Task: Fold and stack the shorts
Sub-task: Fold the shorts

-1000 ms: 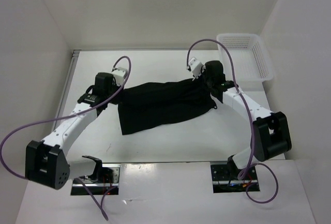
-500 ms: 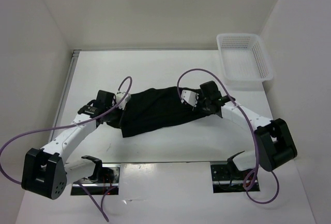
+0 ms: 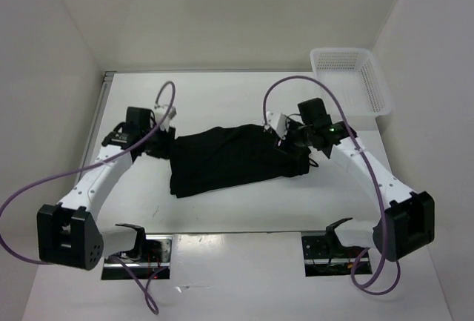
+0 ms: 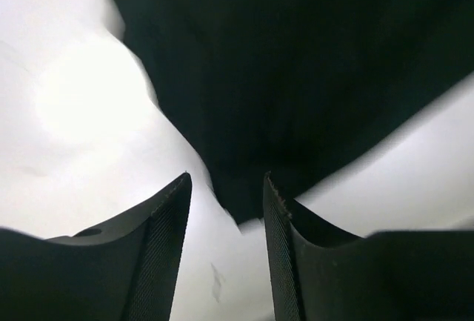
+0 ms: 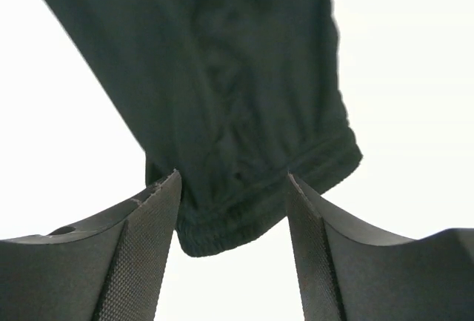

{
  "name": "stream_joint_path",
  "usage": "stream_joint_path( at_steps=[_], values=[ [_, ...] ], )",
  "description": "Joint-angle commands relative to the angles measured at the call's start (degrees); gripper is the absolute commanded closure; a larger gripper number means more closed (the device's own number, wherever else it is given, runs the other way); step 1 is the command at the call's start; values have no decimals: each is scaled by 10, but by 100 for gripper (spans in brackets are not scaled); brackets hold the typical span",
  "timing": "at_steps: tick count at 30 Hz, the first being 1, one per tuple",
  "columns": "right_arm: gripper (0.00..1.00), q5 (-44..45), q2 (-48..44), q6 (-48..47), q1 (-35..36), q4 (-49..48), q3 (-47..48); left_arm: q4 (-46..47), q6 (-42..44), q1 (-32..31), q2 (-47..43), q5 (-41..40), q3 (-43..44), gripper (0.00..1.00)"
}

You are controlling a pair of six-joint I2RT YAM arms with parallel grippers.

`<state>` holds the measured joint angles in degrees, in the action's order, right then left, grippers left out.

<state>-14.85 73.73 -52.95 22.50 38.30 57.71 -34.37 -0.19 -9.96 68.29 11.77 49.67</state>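
Observation:
The black shorts (image 3: pixel 229 159) lie folded over in a rough band on the white table, between my two arms. My left gripper (image 3: pixel 164 143) hovers at their left end with its jaws apart. In the left wrist view a corner of the shorts (image 4: pixel 296 61) lies on the table just beyond the left gripper (image 4: pixel 227 179), and nothing is pinched. My right gripper (image 3: pixel 287 143) sits at the right end, also open. In the right wrist view the elastic waistband edge of the shorts (image 5: pixel 222 76) shows loose below the right gripper (image 5: pixel 233 176).
A white mesh basket (image 3: pixel 352 78) stands at the far right corner of the table (image 3: pixel 222 98), with nothing visible in it. White walls close in the left, back and right sides. Purple cables loop above both arms.
Both grippers have opened and let go of the shorts. The cloth was carried toward the near side, folded over, and now lies flat. Both arms are still close to it.

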Motion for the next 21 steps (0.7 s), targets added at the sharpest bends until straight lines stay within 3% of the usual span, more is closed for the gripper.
stream_joint_path(
  at_steps=[1,4,7,13,18,21],
  values=[
    [37,-85,-12,129,-37,12,42,144,2,59,46,8,78,49],
    [37,-19,41,224,-48,-64,21,168,2,50,104,17,114,44],
    [27,59,90,308,-60,-140,-14,190,2,31,158,-58,121,39],
    [16,121,127,362,-67,-142,-25,212,2,31,236,-68,126,28],
    [16,170,144,384,-96,-137,-8,239,2,26,276,-73,132,28],
    [16,170,138,384,-103,-137,3,239,2,20,294,-73,140,37]
  ],
)
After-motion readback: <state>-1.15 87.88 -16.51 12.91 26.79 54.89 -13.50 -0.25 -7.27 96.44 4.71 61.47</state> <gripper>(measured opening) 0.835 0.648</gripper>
